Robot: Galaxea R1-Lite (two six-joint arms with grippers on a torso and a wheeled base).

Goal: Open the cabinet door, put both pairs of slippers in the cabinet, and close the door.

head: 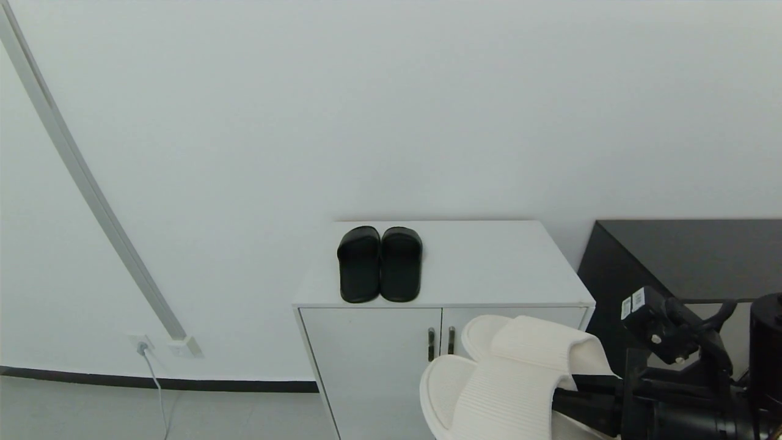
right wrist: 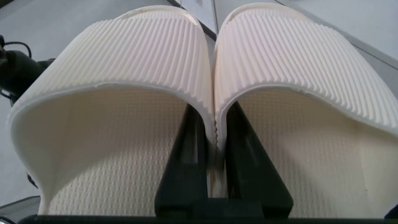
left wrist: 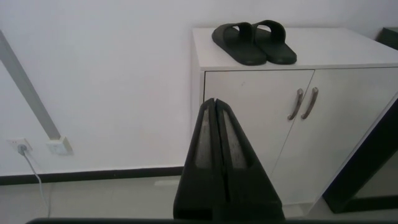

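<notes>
A white cabinet (head: 372,360) stands against the wall, both doors closed, with two dark handles (head: 440,343) at the centre. A pair of black slippers (head: 380,263) lies side by side on its top, also seen as the black slippers (left wrist: 254,42) above the cabinet doors (left wrist: 261,118). My right gripper (right wrist: 215,140) is shut on the inner strap edges of a pair of white slippers (right wrist: 205,93). It holds the white slippers (head: 507,376) in front of the cabinet's right door. My left gripper (left wrist: 215,107) is shut and empty, held away from the cabinet's left front.
A black table (head: 690,256) stands right of the cabinet. A wall socket with a cable (head: 142,348) and a slanted white cable duct (head: 79,171) are on the wall to the left. Grey floor (head: 153,415) lies left of the cabinet.
</notes>
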